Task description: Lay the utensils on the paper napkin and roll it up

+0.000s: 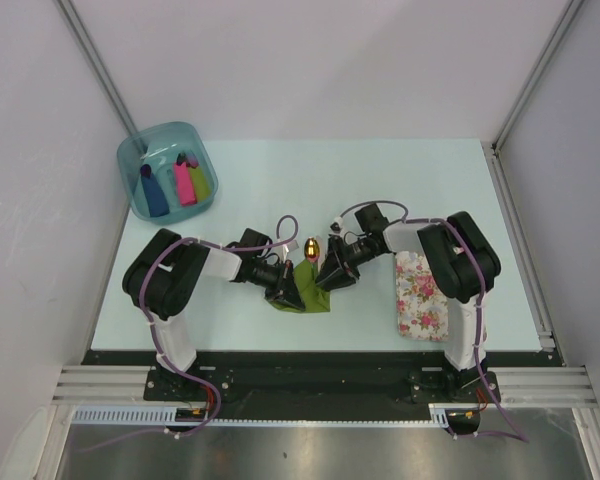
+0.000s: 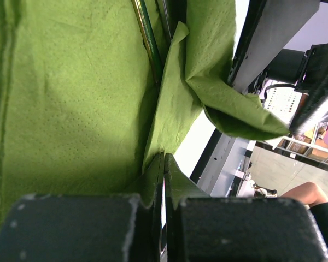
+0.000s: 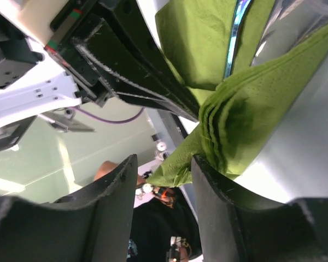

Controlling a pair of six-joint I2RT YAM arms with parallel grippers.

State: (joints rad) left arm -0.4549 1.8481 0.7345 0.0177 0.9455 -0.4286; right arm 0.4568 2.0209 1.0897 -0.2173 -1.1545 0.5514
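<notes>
Olive-green paper napkin [image 1: 305,288] lay bunched mid-desk [image 1: 400,180], between both hands. The left hand [image 2: 164,158] pinched a fold of it, fingers pressed together. The right hand [image 3: 164,164] was spread, with napkin layers against one finger. A slim utensil handle [image 2: 147,38] lay inside the folds.

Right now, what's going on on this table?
Both arms meet mid-table over the paper napkin, which is bunched and partly folded. The left pincer is shut on one edge of it. The right pincer is open, with a folded corner hanging at its gap. A utensil handle lies inside the fold. It is not a tidy roll yet.
</notes>
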